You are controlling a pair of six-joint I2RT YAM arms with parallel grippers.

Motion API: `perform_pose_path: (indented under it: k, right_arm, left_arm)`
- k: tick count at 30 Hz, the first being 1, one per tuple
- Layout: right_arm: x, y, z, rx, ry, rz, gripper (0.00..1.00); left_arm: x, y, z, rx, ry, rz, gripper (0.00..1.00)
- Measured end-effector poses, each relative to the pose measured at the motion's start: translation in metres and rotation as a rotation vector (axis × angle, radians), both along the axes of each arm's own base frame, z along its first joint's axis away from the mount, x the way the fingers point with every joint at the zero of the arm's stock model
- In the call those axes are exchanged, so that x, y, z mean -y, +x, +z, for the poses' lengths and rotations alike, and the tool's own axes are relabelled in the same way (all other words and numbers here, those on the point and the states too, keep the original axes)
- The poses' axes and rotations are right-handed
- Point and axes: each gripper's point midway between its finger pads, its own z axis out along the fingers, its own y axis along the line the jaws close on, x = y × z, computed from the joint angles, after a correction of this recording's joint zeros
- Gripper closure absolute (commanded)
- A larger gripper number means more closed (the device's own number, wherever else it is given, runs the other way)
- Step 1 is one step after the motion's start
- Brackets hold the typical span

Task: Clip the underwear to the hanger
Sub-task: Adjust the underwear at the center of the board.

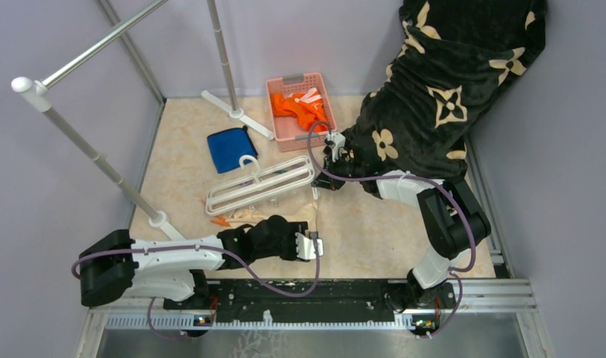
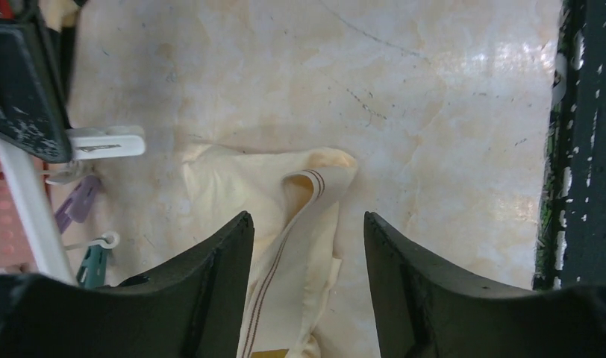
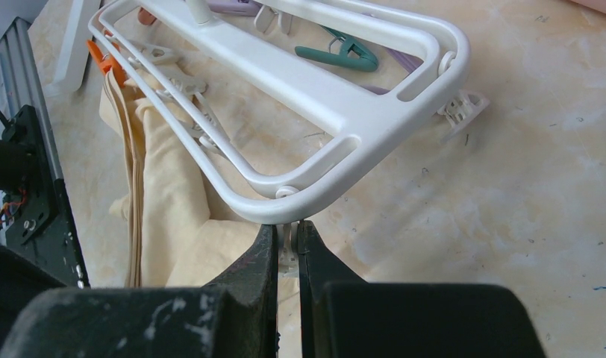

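The underwear [image 2: 233, 186] is pale peach and lies crumpled on the table, its striped waistband running below my left gripper's [image 2: 306, 218] fingers. Those jaws stand open, and the fabric lies loose on the table below them. From above, the left gripper [image 1: 315, 246] sits at the near edge of the underwear [image 1: 244, 215]. The white hanger [image 3: 337, 112] is held up off the table. My right gripper [image 3: 286, 226] is at the hanger's rounded end, shut on a small white clip [image 3: 288, 250] hanging under the frame. In the top view the right gripper [image 1: 320, 179] meets the hanger [image 1: 259, 185] at its right end.
A pink basket [image 1: 324, 93] with orange clothes [image 1: 300, 108] stands at the back. A blue folded cloth [image 1: 231, 148] lies left of it. Grey rack poles [image 1: 98, 160] rise on the left. A black patterned blanket is draped at back right.
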Motion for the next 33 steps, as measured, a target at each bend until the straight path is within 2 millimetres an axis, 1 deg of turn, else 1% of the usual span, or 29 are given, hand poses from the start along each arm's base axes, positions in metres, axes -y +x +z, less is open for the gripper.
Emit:
perform_pose_path:
  k: [2, 6, 8, 10, 13, 14, 20, 26, 29, 33]
  right_arm:
    - [0.000, 0.000, 0.000, 0.000, 0.000, 0.000, 1.00]
    - [0.000, 0.000, 0.000, 0.000, 0.000, 0.000, 1.00]
    - [0.000, 0.000, 0.000, 0.000, 0.000, 0.000, 1.00]
    - [0.000, 0.000, 0.000, 0.000, 0.001, 0.001, 1.00]
    - [0.000, -0.001, 0.000, -0.001, 0.002, 0.003, 1.00]
    - [0.000, 0.000, 0.000, 0.000, 0.002, 0.003, 1.00]
    - [0.000, -0.001, 0.000, -0.001, 0.003, 0.005, 1.00]
    - [0.000, -0.001, 0.000, -0.001, 0.003, 0.006, 1.00]
    - [0.000, -0.001, 0.000, -0.001, 0.003, 0.006, 1.00]
    - [0.000, -0.001, 0.000, -0.001, 0.003, 0.006, 1.00]
  left_arm:
    - [0.002, -0.002, 0.014, 0.005, -0.040, -0.014, 0.39]
    - [0.002, -0.002, 0.036, 0.000, -0.099, -0.036, 0.43]
    - [-0.001, 0.001, 0.041, -0.024, -0.121, -0.047, 0.44]
    - [-0.007, 0.010, 0.043, -0.070, -0.136, -0.047, 0.43]
    - [-0.015, 0.023, 0.041, -0.142, -0.140, -0.059, 0.42]
    - [-0.015, 0.023, 0.039, -0.157, -0.135, -0.069, 0.42]
    - [-0.001, 0.008, 0.017, -0.283, -0.064, -0.212, 0.43]
    - [0.002, 0.005, -0.001, -0.339, -0.021, -0.262, 0.42]
    - [0.002, 0.007, -0.003, -0.337, -0.018, -0.260, 0.41]
    - [0.004, 0.016, 0.001, -0.309, -0.036, -0.247, 0.41]
